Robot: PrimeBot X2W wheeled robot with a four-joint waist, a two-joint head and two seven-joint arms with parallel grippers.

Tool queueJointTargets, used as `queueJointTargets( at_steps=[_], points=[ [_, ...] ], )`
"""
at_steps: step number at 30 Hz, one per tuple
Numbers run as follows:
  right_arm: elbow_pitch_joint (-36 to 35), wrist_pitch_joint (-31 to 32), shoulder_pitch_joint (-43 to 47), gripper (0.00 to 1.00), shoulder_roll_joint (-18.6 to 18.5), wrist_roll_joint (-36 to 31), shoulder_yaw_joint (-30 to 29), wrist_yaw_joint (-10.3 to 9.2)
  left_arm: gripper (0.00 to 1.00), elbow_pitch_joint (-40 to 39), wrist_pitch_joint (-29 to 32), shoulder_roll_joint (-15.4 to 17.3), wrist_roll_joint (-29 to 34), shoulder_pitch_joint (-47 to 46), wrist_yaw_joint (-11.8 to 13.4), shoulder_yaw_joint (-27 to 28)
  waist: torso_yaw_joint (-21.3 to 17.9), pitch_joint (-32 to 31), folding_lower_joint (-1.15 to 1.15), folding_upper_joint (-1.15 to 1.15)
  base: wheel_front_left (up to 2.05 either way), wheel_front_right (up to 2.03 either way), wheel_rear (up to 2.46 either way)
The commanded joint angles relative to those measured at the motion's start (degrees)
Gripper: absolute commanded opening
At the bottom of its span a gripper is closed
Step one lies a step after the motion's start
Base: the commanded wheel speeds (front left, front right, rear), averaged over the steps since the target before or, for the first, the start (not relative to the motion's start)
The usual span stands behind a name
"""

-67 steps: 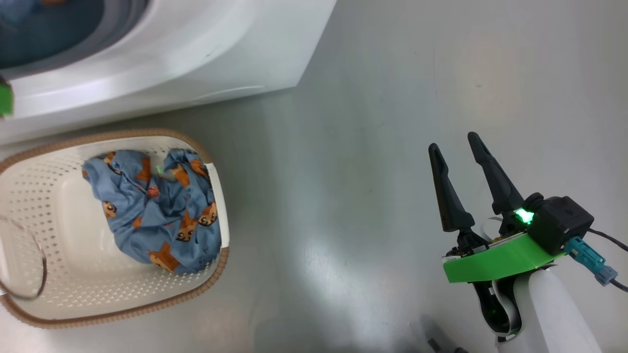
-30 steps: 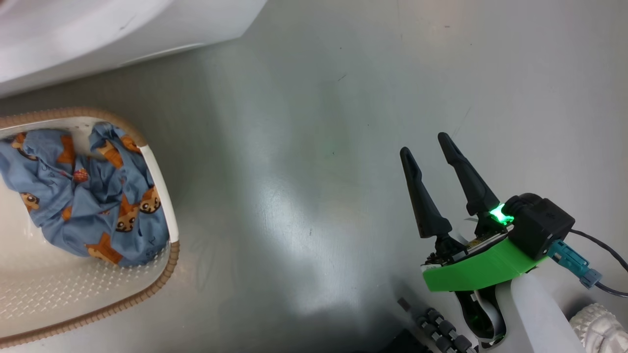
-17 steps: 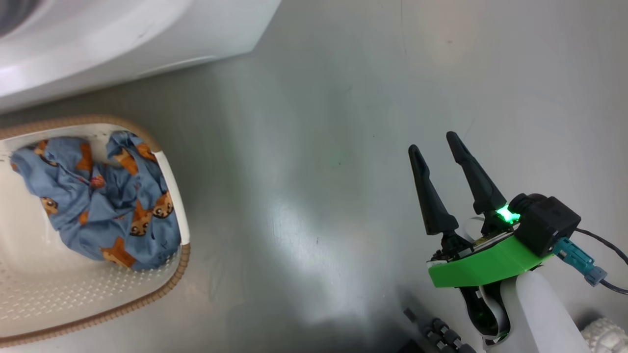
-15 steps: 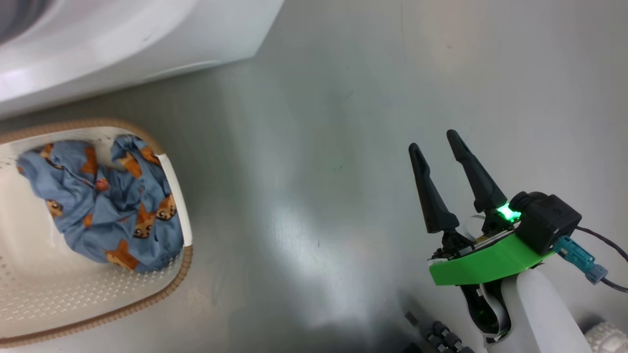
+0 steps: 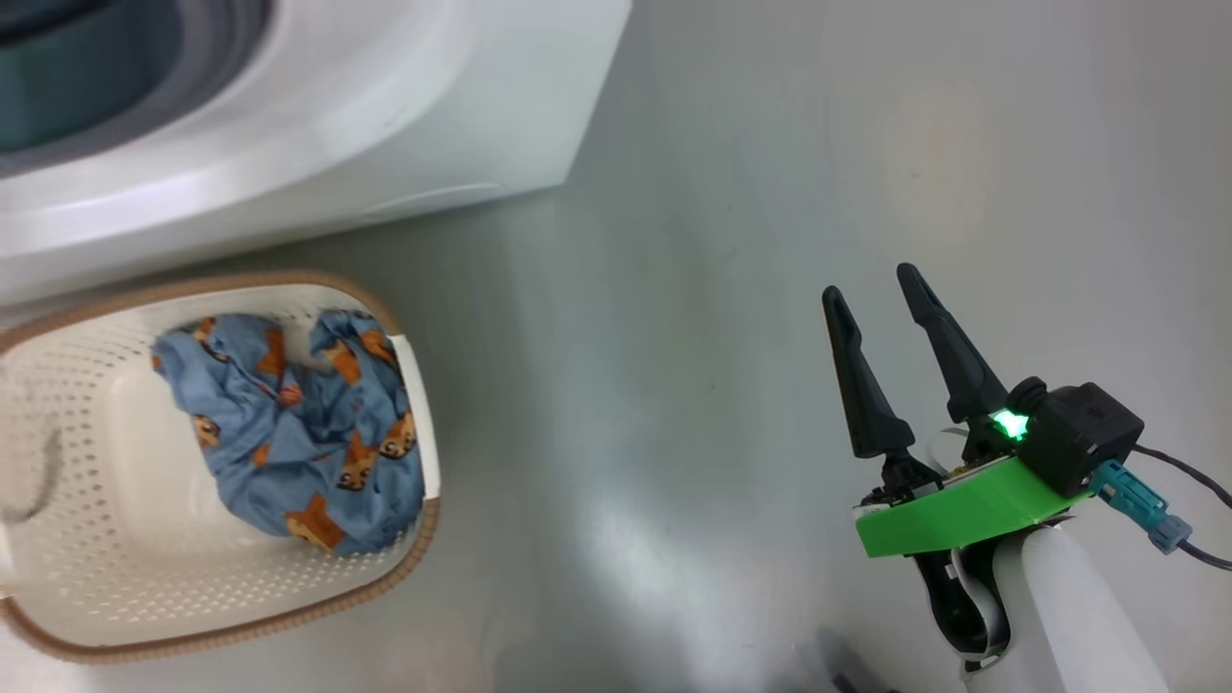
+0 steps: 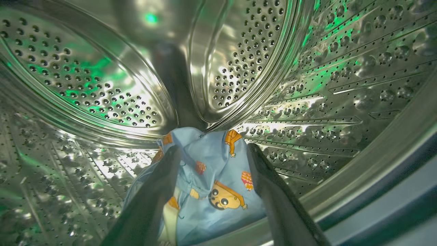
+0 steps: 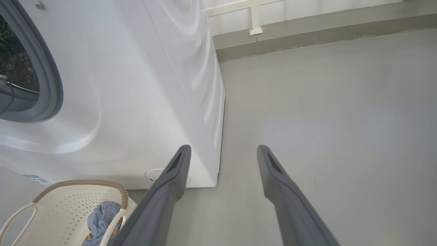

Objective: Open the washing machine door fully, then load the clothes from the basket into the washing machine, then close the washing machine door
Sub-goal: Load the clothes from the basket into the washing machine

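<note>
A smooth grey floor (image 5: 731, 289) with a dull sheen carries the white washing machine (image 5: 385, 125) and, just in front of it, the cream basket (image 5: 144, 577) with its brown rim, standing upright

White washing machine (image 5: 337, 125) at upper left. Just below it stands the cream perforated basket (image 5: 96, 539) — blue bear-print clothes (image 5: 298, 433) bunched against its right wall. At lower right the right gripper (image 5: 869, 282) hangs over grey floor (image 5: 674, 337), fingers apart.

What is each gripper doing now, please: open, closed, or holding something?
Left gripper: open, gripping nothing; the light blue bear-print cloth lies between its fingers in the perforated steel drum.
Right gripper: open, empty, above the grey floor.
</note>
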Motion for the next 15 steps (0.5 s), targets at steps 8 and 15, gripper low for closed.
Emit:
queueJointTargets(
  at_steps=[8, 15],
  points=[
    [0.9, -0.3, 2.3, 1.0, 0.2, -1.7, -0.4, 0.5, 1.0, -8.3, -1.2, 0.7, 0.0, 10.8, 2.6, 5.9, 3.7, -8.6, 0.0, 0.0, 0.0, 0.0, 0.0],
    [2.1, -0.3, 3.7, 1.0, 0.2, -2.9, -1.6, 0.5, 1.0, -16.5, -1.2, 0.4, 2.2, 20.5, 4.4, 10.9, 5.1, -13.2, 0.0, 0.0, 0.0, 0.0, 0.0]
  ],
)
